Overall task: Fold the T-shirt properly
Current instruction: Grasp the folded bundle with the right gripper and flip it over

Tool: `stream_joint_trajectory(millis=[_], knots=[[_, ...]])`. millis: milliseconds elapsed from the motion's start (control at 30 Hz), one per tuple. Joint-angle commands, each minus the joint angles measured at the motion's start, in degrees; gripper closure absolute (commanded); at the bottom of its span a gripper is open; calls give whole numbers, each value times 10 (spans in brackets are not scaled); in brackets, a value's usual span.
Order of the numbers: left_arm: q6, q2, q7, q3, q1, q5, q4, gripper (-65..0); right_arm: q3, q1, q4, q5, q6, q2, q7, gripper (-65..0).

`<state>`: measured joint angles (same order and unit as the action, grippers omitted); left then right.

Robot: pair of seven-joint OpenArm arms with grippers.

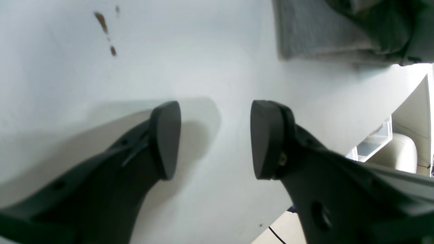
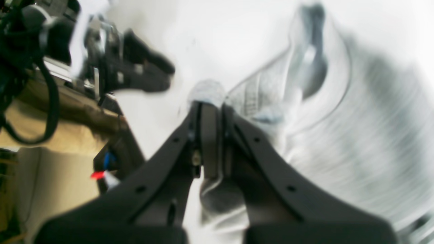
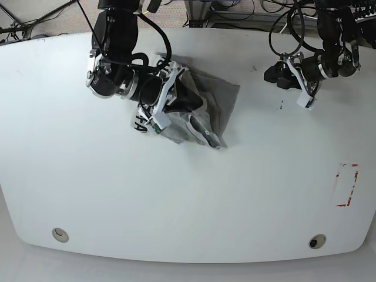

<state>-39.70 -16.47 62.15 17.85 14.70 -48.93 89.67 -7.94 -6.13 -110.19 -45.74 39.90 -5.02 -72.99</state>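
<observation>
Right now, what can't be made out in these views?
- T-shirt lettering, base view: mostly covered by the right gripper and arm.
- Shirt layout, right wrist view: blurred.
- Fabric between the right gripper's shut fingers: only a tuft shows.
- Left wrist view: shirt cut off by the top edge; left gripper open over bare table.
</observation>
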Motion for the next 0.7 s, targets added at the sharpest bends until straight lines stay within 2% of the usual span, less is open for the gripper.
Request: stream_joint_trajectory(millis=[0,200,267,300,467,533,600,667], knots=[[-3,-7,-7,2,-4,-14,8,-311,17,19,22,1,1,-19,14,-6],[-3,-7,-7,2,-4,-14,13,-311,105,56,64,26,1,-20,14,-10],[-3,-7,-7,2,-4,-14,7,-311,144,60,62,36,1,-20,14,-38],[-3,-7,-7,2,-4,-13,7,-311,155,67,62,40,1,-20,14,-75],[-3,-6,-7,2,-5,6,12,-311,164,70,61,49,1,-19,14,-393],[-3,-6,-7,2,-5,10,8,-311,164,59,54,50,1,-17,14,-485],[-3,-5,-7,2,-6,17,8,-311,164,56,42,52,1,-1,16,-539],[-3,-4,-7,1,-7,20,11,-311,164,53,32,49,1,10,24,-545]])
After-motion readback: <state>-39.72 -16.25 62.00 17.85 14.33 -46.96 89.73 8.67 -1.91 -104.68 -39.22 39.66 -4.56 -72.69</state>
